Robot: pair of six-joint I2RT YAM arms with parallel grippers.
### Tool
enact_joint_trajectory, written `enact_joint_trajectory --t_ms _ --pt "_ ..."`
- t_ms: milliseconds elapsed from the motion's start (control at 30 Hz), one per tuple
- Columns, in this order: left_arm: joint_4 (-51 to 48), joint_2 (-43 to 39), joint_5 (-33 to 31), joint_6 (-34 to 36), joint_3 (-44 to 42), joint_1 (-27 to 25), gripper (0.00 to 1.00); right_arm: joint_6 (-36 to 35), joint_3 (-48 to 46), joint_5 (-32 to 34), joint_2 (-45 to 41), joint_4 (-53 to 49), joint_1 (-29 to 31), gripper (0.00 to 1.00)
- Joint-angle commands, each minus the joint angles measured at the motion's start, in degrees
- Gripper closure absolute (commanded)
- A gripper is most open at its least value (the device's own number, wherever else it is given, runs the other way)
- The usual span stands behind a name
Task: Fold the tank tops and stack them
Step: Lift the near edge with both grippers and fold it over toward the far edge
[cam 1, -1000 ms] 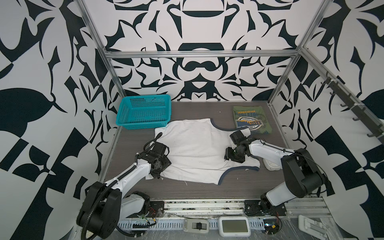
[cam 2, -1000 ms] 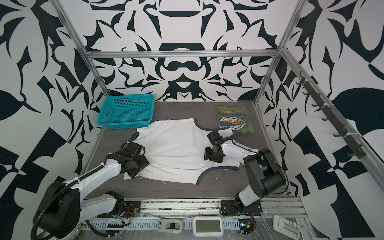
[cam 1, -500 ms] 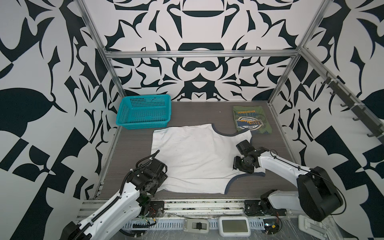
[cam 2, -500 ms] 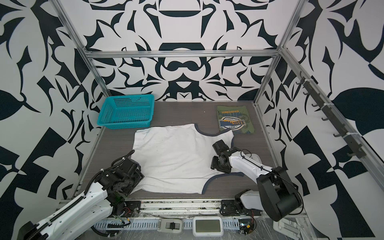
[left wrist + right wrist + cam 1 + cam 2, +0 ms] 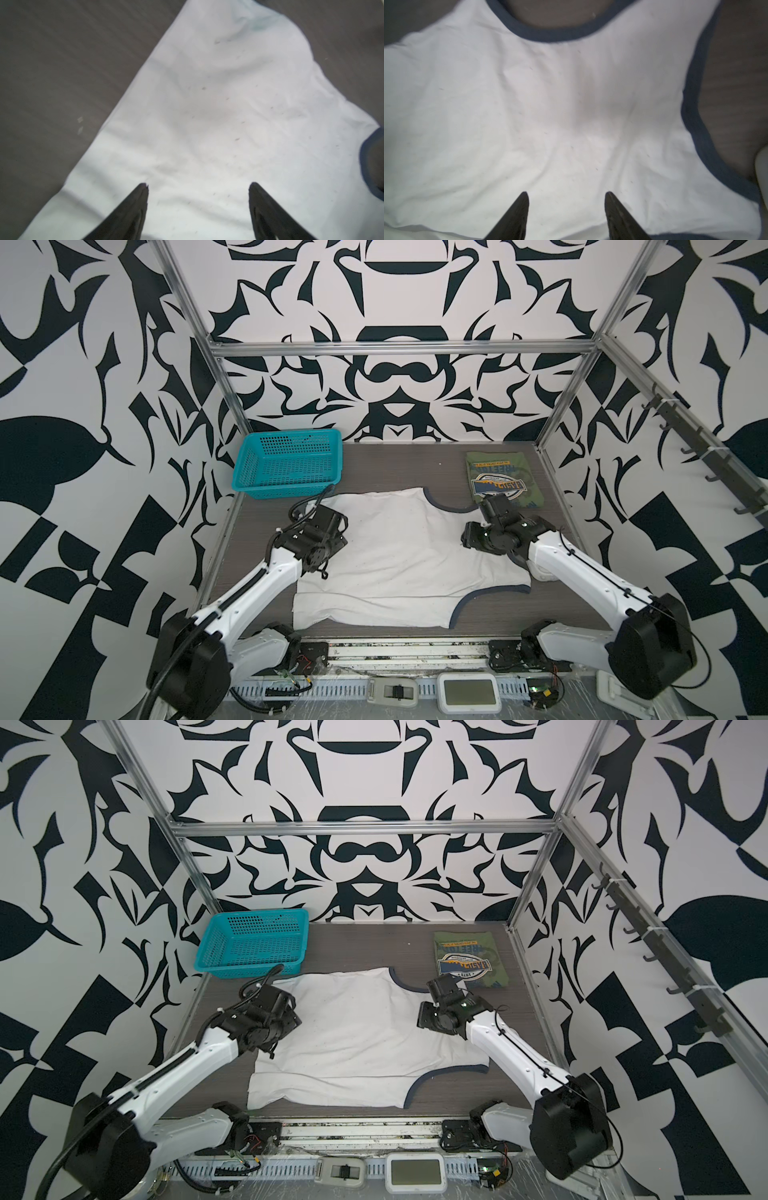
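Garment: olive tank top point(image 5: 482, 940), folded at the bench's far right.
Year: "1973", at the foot of its badge print point(image 5: 464, 966).
Headline: dark blue capitals above the badge, perhaps "TREETOP"; uncertain.
Badge banner: lettering too small to read.

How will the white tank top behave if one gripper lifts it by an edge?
Probably floppy: the white tank top lies flat with soft wrinkles, so it should sag. Likely light: the cloth looks thin.
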Motion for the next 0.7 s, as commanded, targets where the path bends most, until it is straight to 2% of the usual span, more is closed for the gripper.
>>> enact_joint_trajectory --t_ms 0,67,133,267,433,667 --pt "15.5 5.4 8.8 8.4 1.1 6.2 0.23 -3.6 8.5 -5.4 10.0 5.8 0.3 0.40" --pt "16.3 9.8 8.9 11.4 4.5 9.3 0.23 -4.4 14.3 -7.6 16.4 6.6 0.3 0.40" --pt "18.7 13.4 8.8 13.9 7.0 12.5 0.24 -5.1 19.2 -7.2 22.2 8.1 0.2 0.41" --pt "21.1 19.3 9.9 14.8 9.5 17.6 0.28 -7.3 28.6 -6.9 31.5 6.5 -0.2 0.42" --pt "24.9 23.5 8.2 15.7 9.4 20.8 0.35 -8.8 35.3 -7.5 38.2 6.6 -1.0 0.43" --pt "26.6 30.8 9.8 15.4 11.6 21.6 0.42 -8.9 39.5 -9.3 43.0 8.2 -2.0 0.45"
